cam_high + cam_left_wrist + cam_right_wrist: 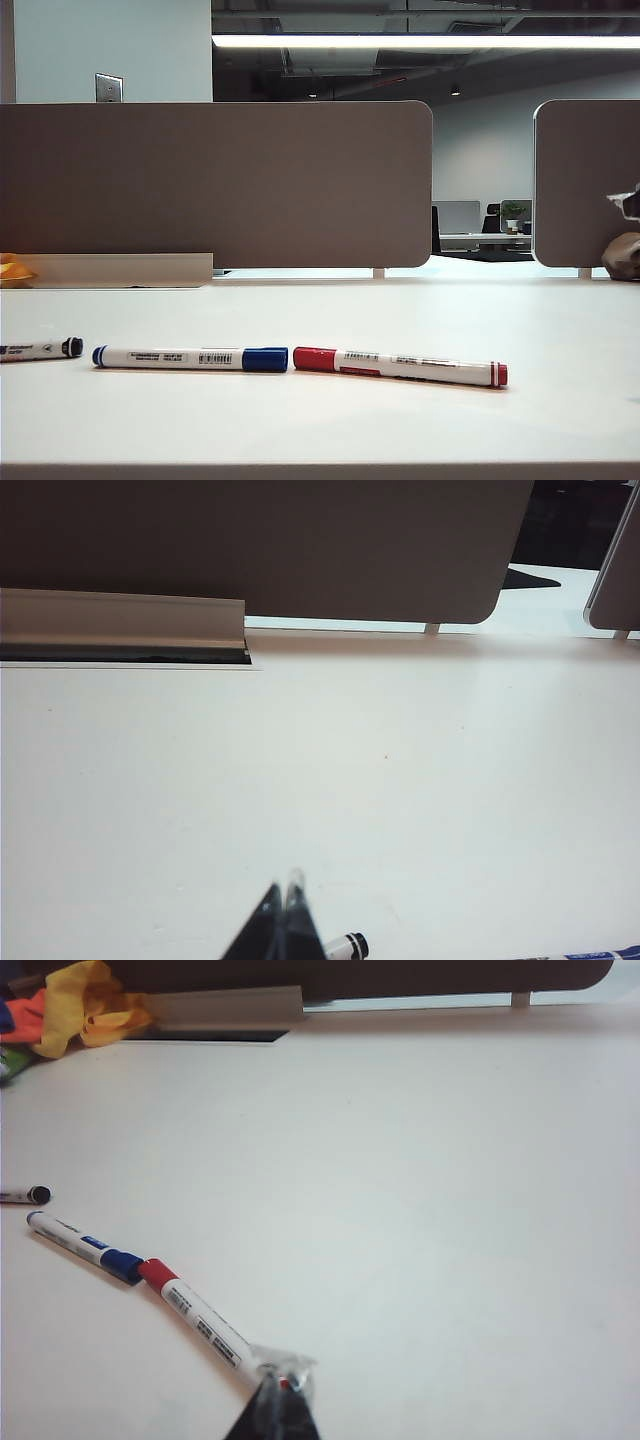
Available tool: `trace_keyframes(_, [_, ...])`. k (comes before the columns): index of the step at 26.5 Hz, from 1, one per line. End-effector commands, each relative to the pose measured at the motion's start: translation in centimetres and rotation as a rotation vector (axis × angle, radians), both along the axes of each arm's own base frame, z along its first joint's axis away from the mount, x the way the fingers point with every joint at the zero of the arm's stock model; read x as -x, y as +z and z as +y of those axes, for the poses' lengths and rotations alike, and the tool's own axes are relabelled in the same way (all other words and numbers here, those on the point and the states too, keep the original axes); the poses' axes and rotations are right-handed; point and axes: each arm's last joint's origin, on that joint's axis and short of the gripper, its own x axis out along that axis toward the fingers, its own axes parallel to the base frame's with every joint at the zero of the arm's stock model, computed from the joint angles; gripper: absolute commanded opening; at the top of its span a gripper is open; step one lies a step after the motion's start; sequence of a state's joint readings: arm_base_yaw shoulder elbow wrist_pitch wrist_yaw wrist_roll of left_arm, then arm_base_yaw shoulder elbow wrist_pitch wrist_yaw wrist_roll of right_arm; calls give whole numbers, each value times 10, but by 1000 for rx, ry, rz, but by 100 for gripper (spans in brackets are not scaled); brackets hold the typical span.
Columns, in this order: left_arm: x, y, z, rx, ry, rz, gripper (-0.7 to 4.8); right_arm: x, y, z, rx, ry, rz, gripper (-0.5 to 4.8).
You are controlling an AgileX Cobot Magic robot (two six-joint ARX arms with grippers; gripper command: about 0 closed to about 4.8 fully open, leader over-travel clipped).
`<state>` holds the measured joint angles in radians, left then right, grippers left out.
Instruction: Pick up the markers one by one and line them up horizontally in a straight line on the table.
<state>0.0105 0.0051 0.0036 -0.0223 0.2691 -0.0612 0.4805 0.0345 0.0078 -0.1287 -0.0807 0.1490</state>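
While the three markers are lying end to end on the white worktop (pixel 400 420), the job is looking all but finished: the blue marker (pixel 190 357) is touching the red marker (pixel 400 366), and the black marker (pixel 40 349) is sitting just beyond the blue one. Both the left pincer (pixel 284 920) and right pincer (pixel 280 1400) are hanging pressed together and empty, the right one above the red marker's tail. Only squaring the slightly dipping red marker seems left; the partition panel (pixel 215 185) and crumpled yellow cloth (pixel 85 1005) are sitting well behind the blue marker, blocking nothing.

Black (pixel 40 349), blue (pixel 190 358), red markers (pixel 400 366) lying end-to-end in a row on white table (pixel 400 420)

Three markers (pixel 265 360) lie end to end along the table (pixel 400 310), before the partition (pixel 215 185).
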Motion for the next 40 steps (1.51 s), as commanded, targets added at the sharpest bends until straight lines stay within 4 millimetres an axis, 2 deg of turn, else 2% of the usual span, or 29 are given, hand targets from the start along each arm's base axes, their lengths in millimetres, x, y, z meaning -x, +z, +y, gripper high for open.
trace_keyframes(1, [0, 2, 0, -1, -3, -12, -5, 0, -2, 0, 3, -17, 1, -1])
trace_keyframes(16, [0, 2, 1, -1, 6, -11, -5, -1, 1, -4, -16, -29, -28, -1])
trace_keyframes(25, [0, 2, 11, -2, 117, -8, -5, -11, 0, -41, -14, -399, -25, -1])
trace_keyframes(40, [0, 2, 11, -2, 117, -8, -5, -11, 2, -40, -19, -393, -42, -1])
